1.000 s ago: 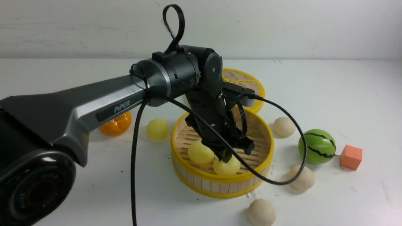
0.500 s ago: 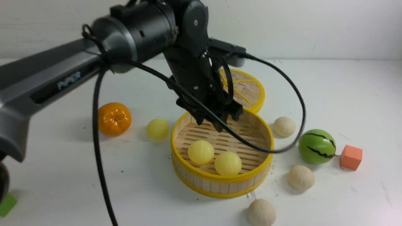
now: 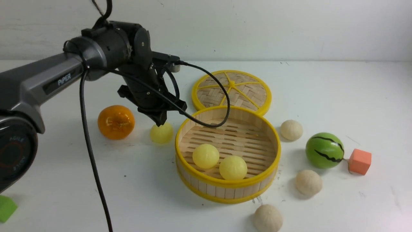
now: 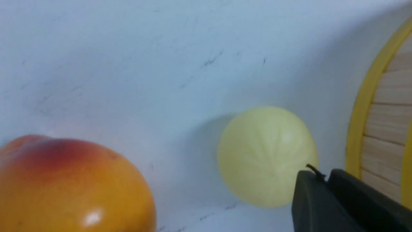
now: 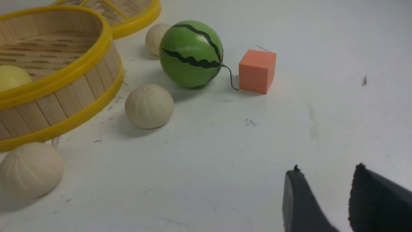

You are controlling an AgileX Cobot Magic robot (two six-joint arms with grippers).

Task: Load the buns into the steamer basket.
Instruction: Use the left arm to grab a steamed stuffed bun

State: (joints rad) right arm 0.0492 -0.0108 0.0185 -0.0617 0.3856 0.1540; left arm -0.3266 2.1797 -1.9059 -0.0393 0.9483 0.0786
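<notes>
The steamer basket (image 3: 225, 184) stands mid-table with two pale yellow buns (image 3: 205, 156) (image 3: 233, 167) inside. A third yellow bun (image 3: 161, 133) lies on the table just left of it, also in the left wrist view (image 4: 264, 154). Three cream-beige buns (image 3: 291, 130) (image 3: 308, 182) (image 3: 267, 218) lie right of and in front of the basket. My left gripper (image 3: 161, 120) hangs just above the loose yellow bun, jaws shut and empty (image 4: 323, 177). My right gripper (image 5: 326, 170) is open and empty over bare table, out of the front view.
An orange tangerine (image 3: 116, 122) sits left of the loose yellow bun. The flat woven lid (image 3: 231, 90) lies behind the basket. A green striped ball (image 3: 324, 150) and an orange cube (image 3: 360, 161) sit at the right. A green block (image 3: 4, 207) is at the front left edge.
My left gripper has risen out of the basket, leaving a yellow bun inside, and swung left to just above the yellow bun on the table.
</notes>
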